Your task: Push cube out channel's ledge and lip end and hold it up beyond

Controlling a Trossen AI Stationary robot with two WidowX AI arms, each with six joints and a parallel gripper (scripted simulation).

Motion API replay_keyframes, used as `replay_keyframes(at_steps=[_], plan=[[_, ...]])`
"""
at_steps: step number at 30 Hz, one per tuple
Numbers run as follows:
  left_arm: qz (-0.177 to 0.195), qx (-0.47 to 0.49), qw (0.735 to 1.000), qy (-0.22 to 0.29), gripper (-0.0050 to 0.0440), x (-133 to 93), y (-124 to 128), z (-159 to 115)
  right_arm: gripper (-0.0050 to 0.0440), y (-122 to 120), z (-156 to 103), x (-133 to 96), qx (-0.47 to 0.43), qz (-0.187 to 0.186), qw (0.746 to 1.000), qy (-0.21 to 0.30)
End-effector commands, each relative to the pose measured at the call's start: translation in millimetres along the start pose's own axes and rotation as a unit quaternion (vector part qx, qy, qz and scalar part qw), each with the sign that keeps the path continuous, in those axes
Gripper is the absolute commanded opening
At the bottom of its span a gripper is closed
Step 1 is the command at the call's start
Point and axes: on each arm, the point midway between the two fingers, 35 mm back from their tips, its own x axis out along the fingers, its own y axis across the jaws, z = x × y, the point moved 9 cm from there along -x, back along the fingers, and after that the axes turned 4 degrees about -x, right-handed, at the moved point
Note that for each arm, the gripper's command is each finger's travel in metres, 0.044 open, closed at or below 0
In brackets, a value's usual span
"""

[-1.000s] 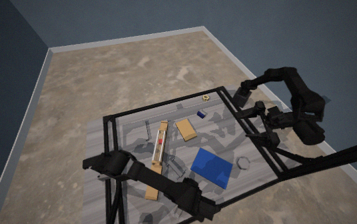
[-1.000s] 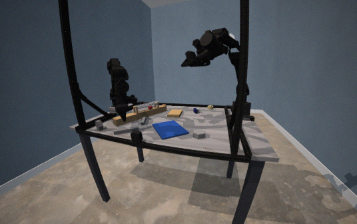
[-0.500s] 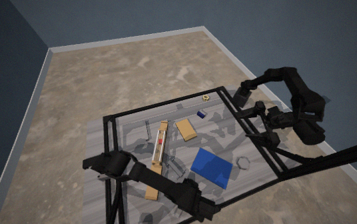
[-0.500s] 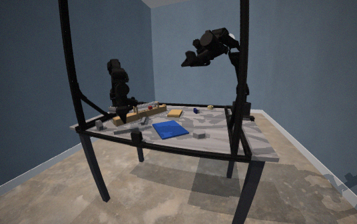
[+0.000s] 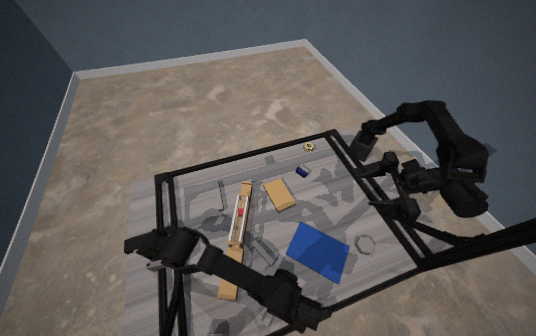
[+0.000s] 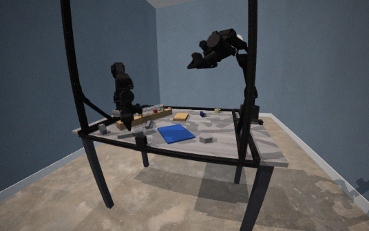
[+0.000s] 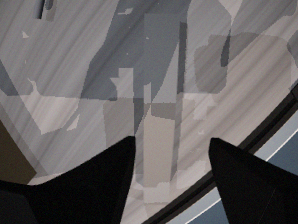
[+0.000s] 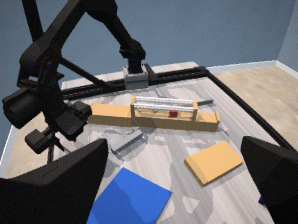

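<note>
A small red cube (image 5: 240,212) sits inside a clear-walled channel (image 5: 238,220) on a long tan base (image 5: 234,245). The base juts out a short way at the far end (image 5: 245,186) and much further at the near end. The cube also shows in the right wrist view (image 8: 173,113) and in the exterior view (image 6: 155,111). My left gripper (image 6: 128,126) points down just above the table near the base's long end. Its fingers stand partly apart with nothing between them, over a grey bar (image 7: 158,143) lying on the table. My right gripper (image 6: 193,63) is open and empty, high above the table's right side.
A blue flat plate (image 5: 317,251), a tan block (image 5: 279,194), a small blue cylinder (image 5: 301,171), a gold nut (image 5: 309,146), a grey hex nut (image 5: 365,244) and a thin grey rod (image 5: 219,195) lie on the table. A black frame (image 5: 350,165) rims the table with tall posts.
</note>
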Motion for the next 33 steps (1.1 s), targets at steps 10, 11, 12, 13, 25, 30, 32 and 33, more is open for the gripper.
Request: replay_keyframes(at_steps=[10, 11, 12, 13, 25, 30, 32, 33], plan=[[0.014, 0.002, 1.000, 0.000, 0.0200, 28, 4, 0, 0.0400, 0, 0, -1, -0.001, -0.001, 1.000, -0.003], [0.014, 0.002, 1.000, 0.000, 0.0200, 29, 4, 0, 0.0400, 0, 0, -1, -0.001, -0.001, 1.000, -0.003], [0.014, 0.002, 1.000, 0.000, 0.0200, 31, 4, 0, 0.0400, 0, 0, -1, -0.001, -0.001, 1.000, -0.003], [0.014, 0.002, 1.000, 0.000, 0.0200, 32, 4, 0, 0.0400, 0, 0, -1, -0.001, -0.001, 1.000, -0.003], [0.014, 0.002, 1.000, 0.000, 0.0200, 35, 4, 0, 0.0400, 0, 0, -1, -0.001, -0.001, 1.000, -0.003], [0.014, 0.002, 1.000, 0.000, 0.0200, 35, 4, 0, 0.0400, 0, 0, -1, -0.001, -0.001, 1.000, -0.003], [0.014, 0.002, 1.000, 0.000, 0.0200, 35, 4, 0, 0.0400, 0, 0, -1, -0.001, -0.001, 1.000, -0.003], [0.014, 0.002, 1.000, 0.000, 0.0200, 35, 4, 0, 0.0400, 0, 0, -1, -0.001, -0.001, 1.000, -0.003]])
